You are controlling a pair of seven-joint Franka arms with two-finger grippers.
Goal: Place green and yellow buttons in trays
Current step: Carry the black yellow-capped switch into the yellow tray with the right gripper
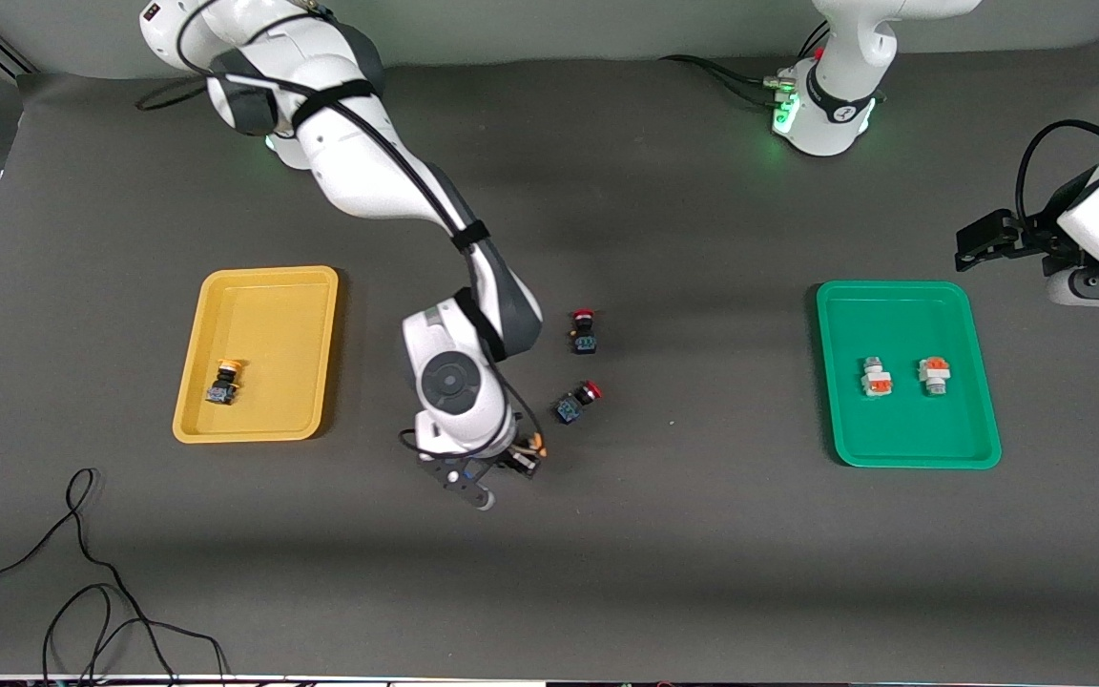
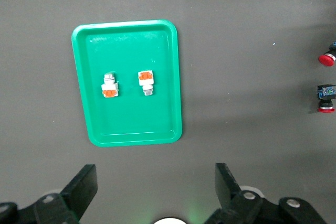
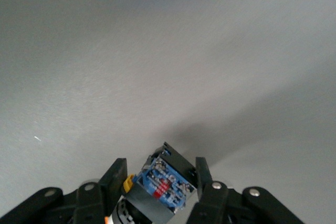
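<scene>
The right gripper (image 3: 160,182) is low over the middle of the table (image 1: 607,553), its fingers (image 3: 116,177) drawn in narrow and clamped on a yellow button (image 3: 165,182): a black-bodied switch with a blue base and a sliver of yellow-orange cap showing beside one finger. In the front view this button (image 1: 528,452) sits tilted between the fingers, nearer to the front camera than two red-capped switches (image 1: 584,332), which lie on the table close by. The left gripper (image 2: 155,192) waits near the left arm's end of the table, beside the green tray (image 1: 908,374), its fingers (image 2: 81,190) spread wide and holding nothing. In the green tray lie two green buttons (image 1: 877,377), white-bodied with orange blocks, side by side and slightly apart. The yellow tray (image 1: 259,355), toward the right arm's end, holds another black-bodied yellow button (image 1: 223,383).
</scene>
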